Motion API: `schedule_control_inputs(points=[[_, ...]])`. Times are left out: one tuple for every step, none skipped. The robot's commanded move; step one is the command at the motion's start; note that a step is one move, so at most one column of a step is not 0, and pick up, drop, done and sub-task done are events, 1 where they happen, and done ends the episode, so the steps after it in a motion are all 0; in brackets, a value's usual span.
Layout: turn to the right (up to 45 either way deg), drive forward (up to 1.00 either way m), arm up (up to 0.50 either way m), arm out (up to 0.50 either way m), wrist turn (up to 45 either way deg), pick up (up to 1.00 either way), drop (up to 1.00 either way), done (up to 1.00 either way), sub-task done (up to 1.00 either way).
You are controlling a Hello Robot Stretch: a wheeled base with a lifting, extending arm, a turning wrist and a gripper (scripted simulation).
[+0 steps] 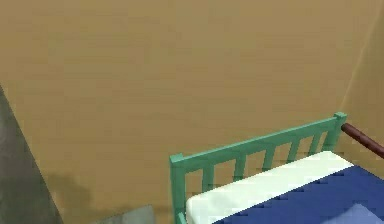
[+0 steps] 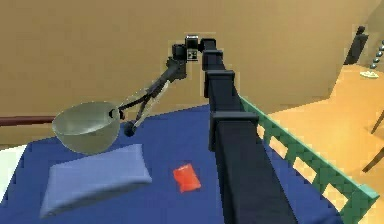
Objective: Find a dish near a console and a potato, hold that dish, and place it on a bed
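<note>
One bowl (image 2: 88, 128) at fingers (image 2: 147, 95), arm side | bed rail (image 1: 262, 158), forward

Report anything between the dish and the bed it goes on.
Nothing visible does. The dish is at the far end of the gripper, by the blue cover of the bed; I cannot tell if it rests there. A pillow and a small red thing lie on the bed nearer the camera, with bare cover beside them.
</note>
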Motion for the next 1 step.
schedule_control_inputs(points=[[0.0,0.00,0.00,0.00,45.0,0.00,0.00,0.00,0.00]])
